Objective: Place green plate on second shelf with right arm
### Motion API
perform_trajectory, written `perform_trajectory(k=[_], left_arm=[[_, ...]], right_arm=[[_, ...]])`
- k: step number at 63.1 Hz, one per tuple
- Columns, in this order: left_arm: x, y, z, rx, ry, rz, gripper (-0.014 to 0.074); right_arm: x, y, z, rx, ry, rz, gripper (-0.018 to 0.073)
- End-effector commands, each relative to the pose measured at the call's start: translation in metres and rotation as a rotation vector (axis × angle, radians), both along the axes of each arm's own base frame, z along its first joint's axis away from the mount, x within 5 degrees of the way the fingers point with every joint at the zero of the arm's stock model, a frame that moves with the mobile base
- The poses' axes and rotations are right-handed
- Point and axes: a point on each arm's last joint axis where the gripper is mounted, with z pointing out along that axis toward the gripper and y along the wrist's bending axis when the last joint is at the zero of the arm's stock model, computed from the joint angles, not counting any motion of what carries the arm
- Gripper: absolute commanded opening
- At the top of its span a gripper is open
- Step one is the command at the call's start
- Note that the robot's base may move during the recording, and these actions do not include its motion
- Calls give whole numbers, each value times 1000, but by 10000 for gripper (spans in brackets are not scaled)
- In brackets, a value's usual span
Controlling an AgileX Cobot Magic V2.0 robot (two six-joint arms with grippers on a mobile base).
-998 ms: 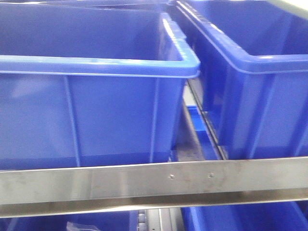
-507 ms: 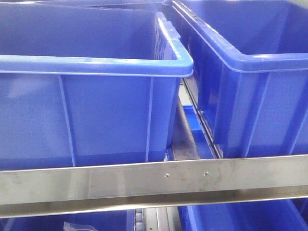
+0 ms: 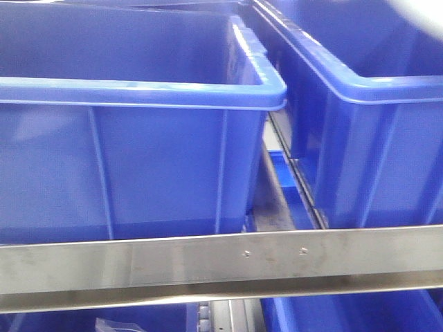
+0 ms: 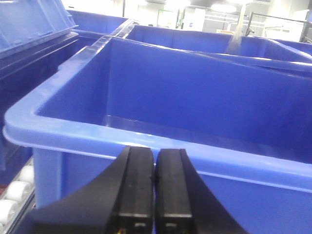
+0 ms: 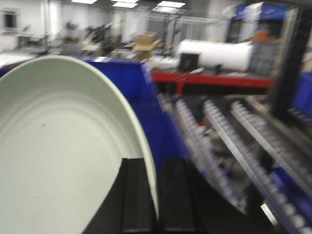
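The pale mint-green plate (image 5: pixel 58 146) fills the left of the right wrist view, held on edge. My right gripper (image 5: pixel 156 195) is shut on the plate's rim, one finger on each side of it. A pale blurred edge, perhaps the plate, shows at the top right corner of the front view (image 3: pixel 422 14). My left gripper (image 4: pixel 154 190) is shut and empty, its black fingers (image 4: pixel 135 185) pressed together just in front of a blue bin's near rim (image 4: pixel 97 131). Neither arm shows in the front view.
Two large blue bins (image 3: pixel 131 138) (image 3: pixel 367 104) stand side by side on a shelf behind a steel rail (image 3: pixel 221 266). More blue bins show below the rail (image 3: pixel 346 315). Roller tracks (image 5: pixel 219 141) and a blue bin wall (image 5: pixel 146 107) lie beyond the plate.
The front view shifted left, then back right, so the bins sit about where they did a second ago. The pale edge at the top right corner has grown.
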Motion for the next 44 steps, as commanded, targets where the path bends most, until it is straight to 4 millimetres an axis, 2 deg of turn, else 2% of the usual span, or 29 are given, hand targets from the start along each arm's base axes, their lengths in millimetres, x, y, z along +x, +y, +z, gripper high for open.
perform_trajectory(k=[1, 5, 12, 23, 32, 35, 44], left_arm=[[0, 0, -6, -8, -55, 3, 130], [0, 0, -6, -8, -55, 3, 130], [0, 0, -6, -8, -55, 3, 130], [0, 0, -6, -8, -55, 3, 130], [0, 0, -6, -8, -55, 3, 130], [0, 0, -6, -8, -55, 3, 130], [0, 0, -6, -8, -55, 3, 130]], right_arm=[[13, 1, 22, -44, -123, -79, 57], [26, 4, 23, -76, -146, -139, 59], [55, 13, 17, -75, -72, -193, 60], [113, 37, -8, -177, 96, -219, 60], [145, 50, -18, -254, 167, -253, 72], [151, 51, -16, -267, 169, -269, 117], [157, 53, 2, -234, 124, -292, 358]])
